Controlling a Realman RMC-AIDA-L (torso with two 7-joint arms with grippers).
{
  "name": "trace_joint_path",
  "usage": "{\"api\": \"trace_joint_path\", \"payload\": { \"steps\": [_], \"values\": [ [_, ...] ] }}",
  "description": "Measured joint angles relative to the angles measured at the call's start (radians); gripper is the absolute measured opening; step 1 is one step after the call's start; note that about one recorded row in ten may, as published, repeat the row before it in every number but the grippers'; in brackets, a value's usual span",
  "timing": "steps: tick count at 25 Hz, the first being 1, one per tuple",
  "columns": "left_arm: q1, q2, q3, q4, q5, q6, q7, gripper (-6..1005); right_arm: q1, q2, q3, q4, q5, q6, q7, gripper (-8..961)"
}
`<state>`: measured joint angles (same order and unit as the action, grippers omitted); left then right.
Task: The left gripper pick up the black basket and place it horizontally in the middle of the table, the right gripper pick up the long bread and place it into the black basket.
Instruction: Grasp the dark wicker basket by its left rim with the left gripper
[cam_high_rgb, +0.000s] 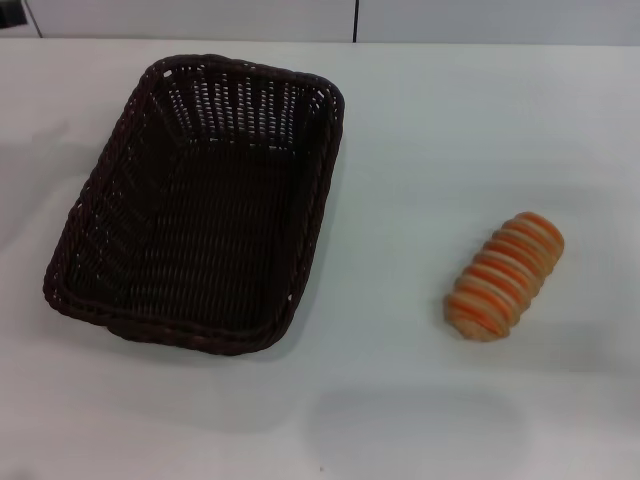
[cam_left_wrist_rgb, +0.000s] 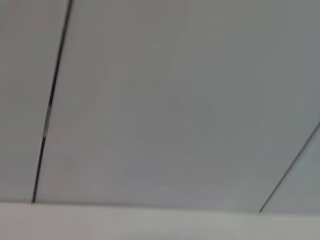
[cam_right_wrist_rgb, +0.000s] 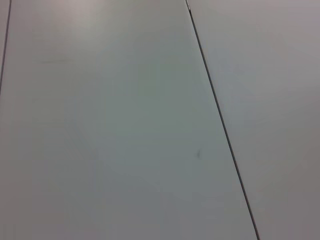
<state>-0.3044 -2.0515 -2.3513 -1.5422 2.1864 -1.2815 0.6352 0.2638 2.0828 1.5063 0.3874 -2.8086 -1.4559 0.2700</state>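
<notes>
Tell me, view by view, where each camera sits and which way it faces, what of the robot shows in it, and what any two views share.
Head view: from the robot's head, looking forward and down at the table, the black basket on the robot's left and the long bread on its right; only the tip of the left gripper shows, at the top left corner.
Left wrist view: on the left arm, facing pale grey panels with dark seams above a light strip; no hand shows.
Right wrist view: on the right arm, facing similar seamed panels; no hand shows.
Shared: both wrist views show only seamed panels, neither the basket nor the bread.

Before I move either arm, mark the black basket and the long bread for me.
black basket (cam_high_rgb: 205, 240), head view, on the woven floor inside it.
long bread (cam_high_rgb: 505, 276), head view, on a middle orange ridge of the loaf.
</notes>
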Motion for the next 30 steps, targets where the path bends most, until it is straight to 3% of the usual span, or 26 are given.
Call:
{"api": "trace_joint_path", "payload": {
  "steps": [3, 5, 10, 18, 30],
  "values": [
    [-0.028, -0.003, 0.058, -0.089, 0.14, -0.065, -0.107, 812, 0.001, -0.001, 0.0, 0.0, 0.0, 0.0, 0.0, 625],
    [-0.053, -0.005, 0.158, -0.157, 0.271, -0.113, -0.211, 812, 0.005, -0.002, 0.0, -0.002, 0.0, 0.0, 0.0, 625],
    [-0.072, -0.006, 0.274, -0.179, 0.366, -0.129, -0.294, 812, 0.012, -0.004, 0.0, -0.007, 0.0, 0.001, -0.003, 625],
    [-0.151, -0.01, 0.363, -0.095, 0.469, -0.177, -0.349, 811, 0.026, -0.004, 0.001, -0.031, 0.0, 0.002, -0.009, 625],
    [-0.207, -0.009, 0.395, 0.049, 0.516, -0.146, -0.358, 812, 0.024, -0.005, 0.002, -0.031, -0.004, 0.0, -0.01, 625]
  ]
}}
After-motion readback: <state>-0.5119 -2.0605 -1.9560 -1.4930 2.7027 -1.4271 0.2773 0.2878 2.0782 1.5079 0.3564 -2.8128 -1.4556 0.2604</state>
